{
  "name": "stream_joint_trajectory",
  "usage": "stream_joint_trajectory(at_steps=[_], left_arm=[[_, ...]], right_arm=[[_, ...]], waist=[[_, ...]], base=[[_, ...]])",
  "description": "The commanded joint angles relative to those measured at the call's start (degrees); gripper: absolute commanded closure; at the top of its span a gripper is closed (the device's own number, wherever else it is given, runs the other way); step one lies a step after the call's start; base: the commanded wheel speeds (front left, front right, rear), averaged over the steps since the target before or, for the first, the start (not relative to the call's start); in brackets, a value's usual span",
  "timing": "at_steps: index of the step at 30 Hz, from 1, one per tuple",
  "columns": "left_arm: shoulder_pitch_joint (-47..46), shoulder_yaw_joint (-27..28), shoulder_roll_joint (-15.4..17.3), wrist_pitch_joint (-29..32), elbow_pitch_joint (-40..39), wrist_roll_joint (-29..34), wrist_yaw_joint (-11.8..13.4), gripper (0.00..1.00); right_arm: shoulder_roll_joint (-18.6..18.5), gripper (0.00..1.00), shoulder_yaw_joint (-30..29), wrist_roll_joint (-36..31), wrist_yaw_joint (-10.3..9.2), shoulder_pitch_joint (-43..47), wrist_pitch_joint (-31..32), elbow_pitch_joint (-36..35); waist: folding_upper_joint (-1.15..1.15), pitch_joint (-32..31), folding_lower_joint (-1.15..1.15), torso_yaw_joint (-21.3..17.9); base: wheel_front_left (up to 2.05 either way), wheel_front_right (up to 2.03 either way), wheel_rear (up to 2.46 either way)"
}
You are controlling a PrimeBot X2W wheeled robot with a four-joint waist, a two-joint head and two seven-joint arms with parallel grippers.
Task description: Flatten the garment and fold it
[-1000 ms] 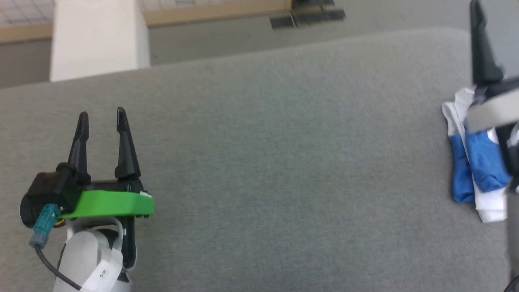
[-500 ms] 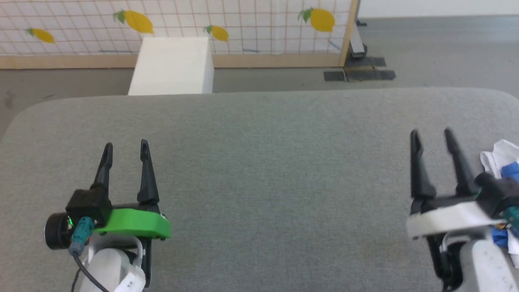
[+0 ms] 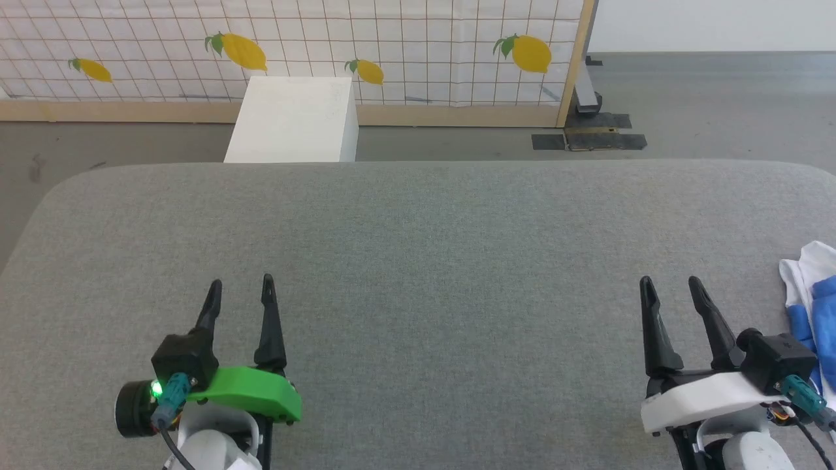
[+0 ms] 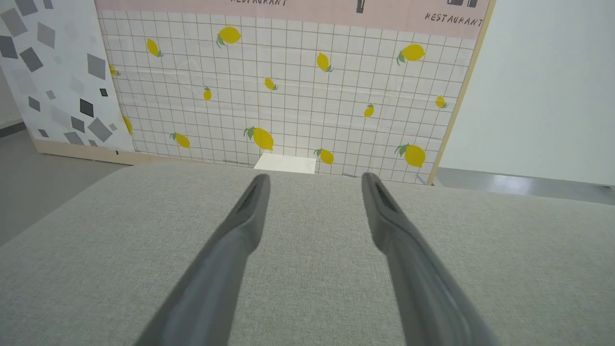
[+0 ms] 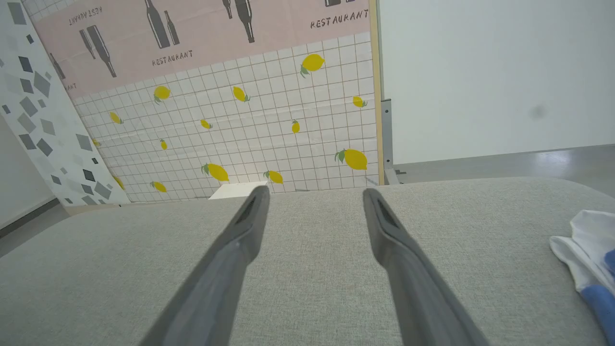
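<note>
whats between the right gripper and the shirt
Only bare grey fabric surface lies between the right gripper and the garment, as the head view and right wrist view both show.

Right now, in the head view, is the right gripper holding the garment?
No, the right gripper stands open and empty, and the garment lies off to its right.

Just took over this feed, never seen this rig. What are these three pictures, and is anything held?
The wide picture is from the robot's head, looking down on a grey padded surface. The black prongs are its two grippers: left gripper on a green mount, right gripper on a white one. The other two pictures look along each gripper's fingers from its wrist. Both grippers are open, holding nothing. The garment, white and blue, lies folded at the surface's right edge, beside the right gripper.
</note>
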Motion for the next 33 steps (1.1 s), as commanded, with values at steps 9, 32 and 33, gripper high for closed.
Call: stream_joint_trajectory(at_steps=[9, 32, 33], left_arm=[[0.0, 0.0, -0.2, 0.1, 1.5, -1.2, -0.1, 1.00], [1.0, 0.5, -0.4, 2.6, -0.7, 0.8, -0.3, 1.00], [1.1, 0.5, -0.4, 2.7, -0.8, 0.9, -0.3, 1.00]], right_arm=[[0.0, 1.00, 0.1, 0.3, 0.01, 0.0, -0.1, 0.6], [0.0, 1.00, 0.4, -1.9, -0.01, 0.6, 2.4, -1.5], [0.0, 1.00, 0.5, -2.0, -0.01, 0.6, 2.6, -1.6]], waist=[[0.00, 0.0, 0.00, -0.2], [0.00, -0.2, 0.00, -0.5], [0.00, -0.2, 0.00, -0.5]], base=[[0.00, 0.00, 0.00], [0.00, 0.00, 0.00], [0.00, 0.00, 0.00]])
